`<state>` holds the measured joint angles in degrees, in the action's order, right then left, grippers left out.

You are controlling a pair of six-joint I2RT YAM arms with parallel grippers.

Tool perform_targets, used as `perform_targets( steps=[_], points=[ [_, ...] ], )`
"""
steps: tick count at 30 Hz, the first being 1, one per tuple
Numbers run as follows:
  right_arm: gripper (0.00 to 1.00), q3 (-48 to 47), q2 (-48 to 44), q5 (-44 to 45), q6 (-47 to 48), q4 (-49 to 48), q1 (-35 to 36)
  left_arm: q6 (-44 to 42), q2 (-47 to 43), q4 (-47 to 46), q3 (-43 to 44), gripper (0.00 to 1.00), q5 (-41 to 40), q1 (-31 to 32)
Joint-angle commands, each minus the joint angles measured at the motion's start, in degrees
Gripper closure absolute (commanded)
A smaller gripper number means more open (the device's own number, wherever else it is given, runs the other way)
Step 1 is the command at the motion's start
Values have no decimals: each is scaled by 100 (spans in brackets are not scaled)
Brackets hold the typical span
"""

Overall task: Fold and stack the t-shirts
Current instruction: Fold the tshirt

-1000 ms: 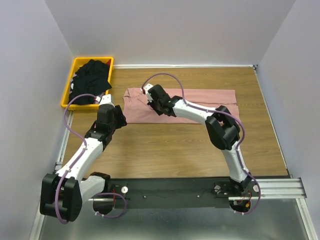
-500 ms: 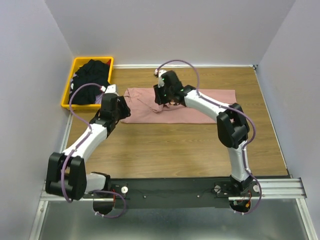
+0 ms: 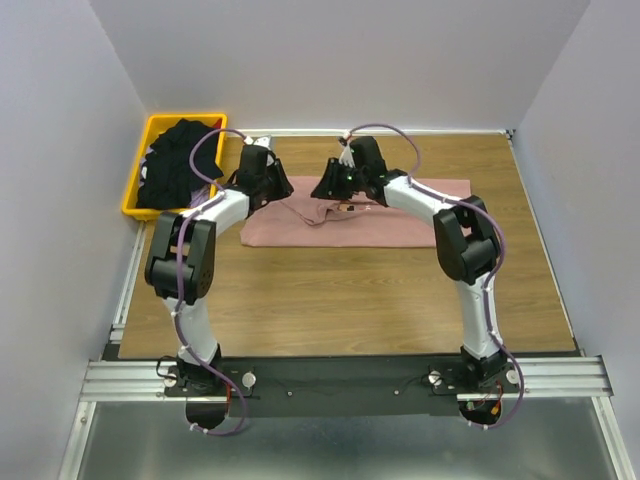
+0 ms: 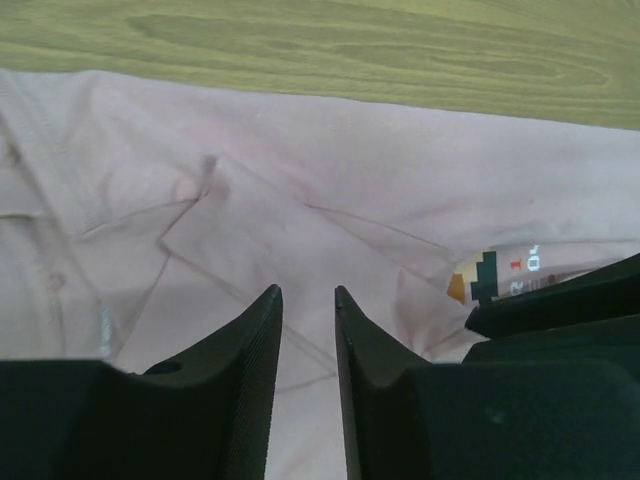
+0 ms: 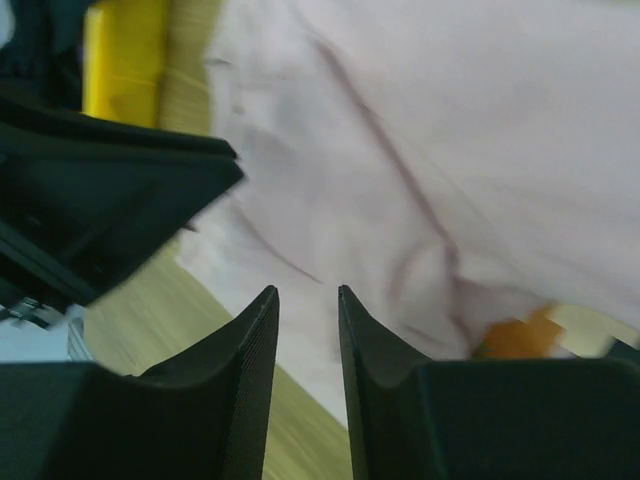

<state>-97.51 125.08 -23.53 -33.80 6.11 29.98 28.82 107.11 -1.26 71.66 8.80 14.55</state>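
Note:
A dusty pink t-shirt (image 3: 400, 222) lies folded into a long band across the far half of the table, with a small rumpled flap near its left middle. My left gripper (image 3: 266, 182) hovers at the shirt's left end, open, with nothing between its jaws (image 4: 308, 292). My right gripper (image 3: 335, 186) is just above the rumpled flap, also open and empty (image 5: 307, 292). The pixel-art print (image 4: 493, 275) peeks from under a fold. Black t-shirts (image 3: 180, 160) are heaped in a yellow bin.
The yellow bin (image 3: 132, 192) stands at the far left corner, close to my left arm's elbow, and shows at the top left of the right wrist view (image 5: 125, 60). Grey walls enclose the wooden table (image 3: 350, 295) on three sides. The two grippers are near each other.
Both arms have reached toward the far side. The right gripper held a fold of the pink shirt, then opened and let it go. The left gripper swung to the shirt's left end, its jaws narrowing.

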Motion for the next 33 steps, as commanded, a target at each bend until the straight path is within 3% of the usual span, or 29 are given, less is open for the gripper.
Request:
perform_targets(
  steps=[1,10,16,20,24,28,33],
  points=[
    [65,768,316,-573,-478,-558,-448,98,599,46,296,67,351,40],
    [66,2139,316,-1171,-75,-1402,-1134,203,1303,301,437,73,201,-4],
    [66,2176,-184,-1338,400,-1358,-1266,195,1058,372,393,72,158,-92],
    [59,2070,-562,-1234,725,-1174,-1109,107,130,477,288,60,-79,-92],
    [49,1519,-687,-917,1340,-464,-469,1,-1023,600,-151,40,-1016,-92],
    [44,972,-318,-890,1596,-154,130,-60,-2227,872,-704,31,-1793,-92],
    [43,375,262,-899,1561,-101,711,-500,-4116,776,-1891,25,-2004,-92]
  ],
)
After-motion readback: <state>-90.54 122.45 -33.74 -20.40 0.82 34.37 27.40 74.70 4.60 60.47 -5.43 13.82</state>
